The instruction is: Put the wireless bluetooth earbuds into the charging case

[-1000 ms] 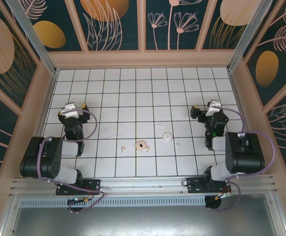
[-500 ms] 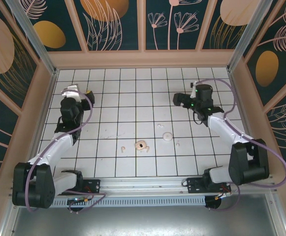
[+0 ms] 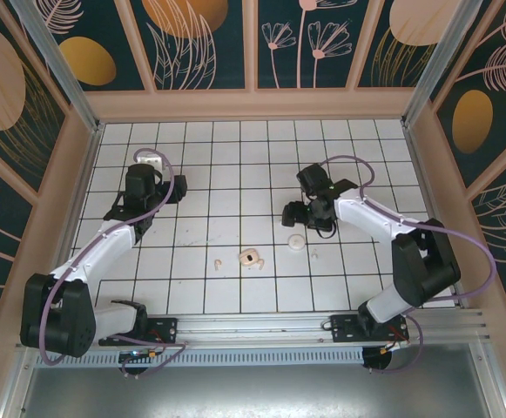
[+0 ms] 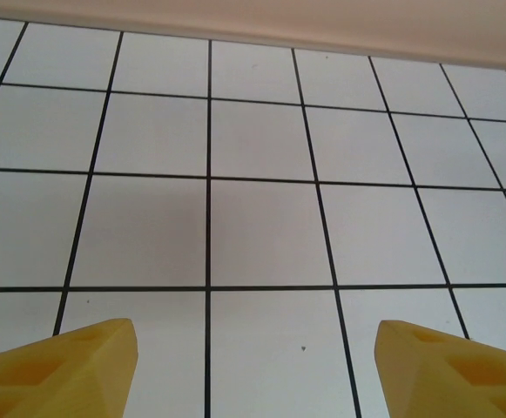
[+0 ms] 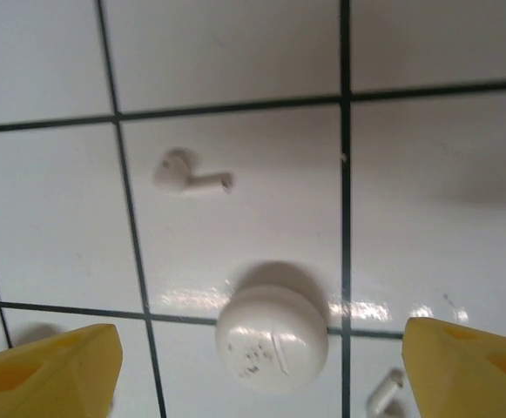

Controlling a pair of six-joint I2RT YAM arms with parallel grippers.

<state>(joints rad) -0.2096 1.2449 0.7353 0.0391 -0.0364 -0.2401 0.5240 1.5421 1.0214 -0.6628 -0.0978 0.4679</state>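
The right gripper (image 5: 259, 335) hangs over the middle of the tiled table (image 3: 200, 148), fingers set wide with nothing between them, which I take as lining up for a pick. Directly beneath it sit a round white piece (image 5: 272, 326), likely the charging case or its lid, and one earbud (image 5: 187, 174) lying flat just to the far left of it. A second earbud (image 5: 383, 392) lies just near-right of the round piece, close enough to be nudged if the fingers come down astride it. Further left lie a pinkish curled piece (image 3: 251, 257) and another pale curved piece (image 3: 219, 261); I cannot tell what they are. The left gripper (image 4: 257, 331), also spread wide and empty, hovers over bare tiles at the far left, well apart from everything and out of the way.
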